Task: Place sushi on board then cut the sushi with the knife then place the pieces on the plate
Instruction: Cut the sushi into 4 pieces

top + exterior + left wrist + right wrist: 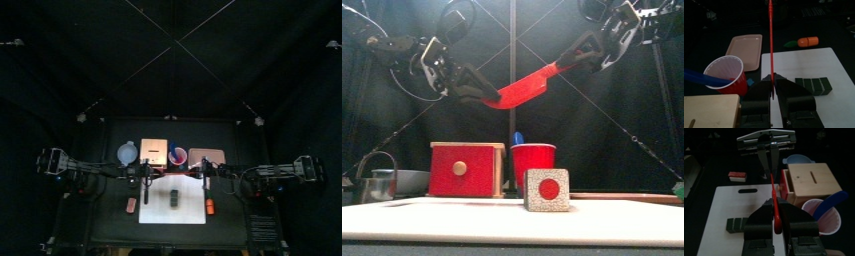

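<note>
Front view: the sushi (545, 190) sits on the white board (462, 212). Above it the red knife (529, 86) hangs between the left gripper (489, 97) and right gripper (569, 64). Both are clamped on it, likely a handover to re-aim the blade. The pink tray (747, 46) waits near the board.

This is a robotics lab booth, not a real kitchen. Black curtains (80, 60) close in the back and sides around a small black worktop (100, 228). 2 black robot arms, the left arm (80, 167) and the right arm (274, 172), reach over it from opposite sides. The kitchen things are playthings: a white cutting board (154, 212), a toy sushi roll (814, 85), a red toy knife (523, 88), a red cup (533, 160), a pink tray (747, 47) and a wooden box (465, 168) with a red drawer front.
</note>
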### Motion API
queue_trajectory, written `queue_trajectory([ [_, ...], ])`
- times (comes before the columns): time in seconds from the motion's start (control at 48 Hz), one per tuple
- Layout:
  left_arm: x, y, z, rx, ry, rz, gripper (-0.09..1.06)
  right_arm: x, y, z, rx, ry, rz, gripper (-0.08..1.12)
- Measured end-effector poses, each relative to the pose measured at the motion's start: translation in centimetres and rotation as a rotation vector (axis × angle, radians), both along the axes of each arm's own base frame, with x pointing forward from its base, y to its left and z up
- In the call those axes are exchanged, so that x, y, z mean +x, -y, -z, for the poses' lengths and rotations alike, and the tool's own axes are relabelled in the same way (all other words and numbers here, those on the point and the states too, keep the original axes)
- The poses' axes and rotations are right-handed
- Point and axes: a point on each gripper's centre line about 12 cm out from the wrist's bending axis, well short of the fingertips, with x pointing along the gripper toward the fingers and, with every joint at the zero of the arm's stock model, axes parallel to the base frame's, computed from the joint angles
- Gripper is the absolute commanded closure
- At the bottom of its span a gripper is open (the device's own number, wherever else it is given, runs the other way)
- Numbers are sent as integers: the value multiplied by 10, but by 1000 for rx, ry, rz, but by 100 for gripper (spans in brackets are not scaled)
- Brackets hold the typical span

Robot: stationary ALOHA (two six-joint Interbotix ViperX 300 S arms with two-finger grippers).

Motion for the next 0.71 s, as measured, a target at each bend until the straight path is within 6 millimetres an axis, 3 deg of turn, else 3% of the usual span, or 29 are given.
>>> queue_trajectory([
  [0.417,0,24,4,-7,-73,78,55,-6,-20,42,219,-254,-56,68],
  [0.708,1,33,11,-15,-97,98,55,1,-23,62,222,-364,-80,70],
])
